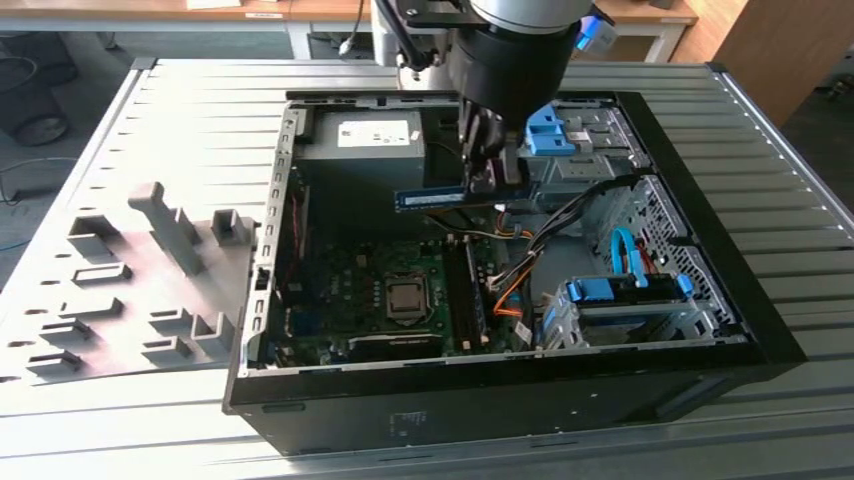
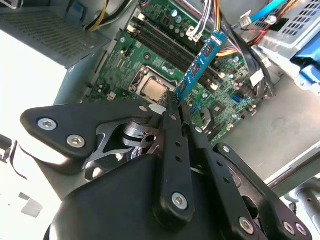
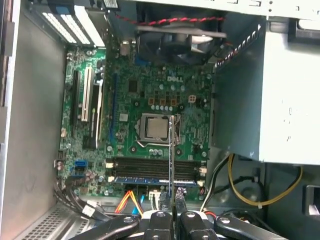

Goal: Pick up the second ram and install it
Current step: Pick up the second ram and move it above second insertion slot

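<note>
Black steel walls of the open computer case point(image 1: 507, 400) form the near edge. A grey holder tray point(image 1: 120, 300) lies outside it on the exterior view's left. Further in lies the green motherboard point(image 1: 354, 290), with its processor socket point(image 1: 404, 298) beside the memory slots point(image 1: 462, 290). Above them, the gripper point(image 1: 487, 185) is pinched on one end of the second ram point(image 1: 447, 198), held roughly level, clear of the board. Farthest sits the grey power supply point(image 1: 374, 135).
</note>
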`<state>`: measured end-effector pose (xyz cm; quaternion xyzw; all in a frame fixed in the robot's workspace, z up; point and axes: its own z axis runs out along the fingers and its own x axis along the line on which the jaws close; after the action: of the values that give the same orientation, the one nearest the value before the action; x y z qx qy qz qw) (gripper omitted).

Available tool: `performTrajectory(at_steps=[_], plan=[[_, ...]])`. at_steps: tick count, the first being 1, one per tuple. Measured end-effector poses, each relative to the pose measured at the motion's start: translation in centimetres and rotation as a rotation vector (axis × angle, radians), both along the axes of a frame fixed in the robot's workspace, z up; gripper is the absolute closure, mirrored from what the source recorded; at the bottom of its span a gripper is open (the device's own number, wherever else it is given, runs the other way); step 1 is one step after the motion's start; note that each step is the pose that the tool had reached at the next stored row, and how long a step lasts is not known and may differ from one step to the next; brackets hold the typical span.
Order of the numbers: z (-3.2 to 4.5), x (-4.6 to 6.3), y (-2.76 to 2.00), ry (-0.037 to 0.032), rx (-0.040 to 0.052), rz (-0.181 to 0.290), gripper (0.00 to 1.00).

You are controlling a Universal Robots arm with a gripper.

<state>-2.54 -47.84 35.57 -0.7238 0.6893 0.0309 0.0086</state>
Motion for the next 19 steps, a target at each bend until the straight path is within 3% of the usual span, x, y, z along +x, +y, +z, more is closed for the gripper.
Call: performTrajectory(at_steps=[5, 9, 11, 15, 19], plan=[[-0.3, 0.9, -0.23, 0.0001, -0.0001, 0.0, 0.86], [-0.71, 0.9, -0.98, 0.0001, -0.0005, 0.0, 0.86], [-1.0, 0.8, -1.25, 0.0, -0.0003, 0.0, 0.86], [-1.72, -0.1, -1.29, 0.0, -0.0008, -0.001, 0.86], [-2.44, -0.3, -1.46, 0.0001, -0.0019, -0.002, 0.86]])
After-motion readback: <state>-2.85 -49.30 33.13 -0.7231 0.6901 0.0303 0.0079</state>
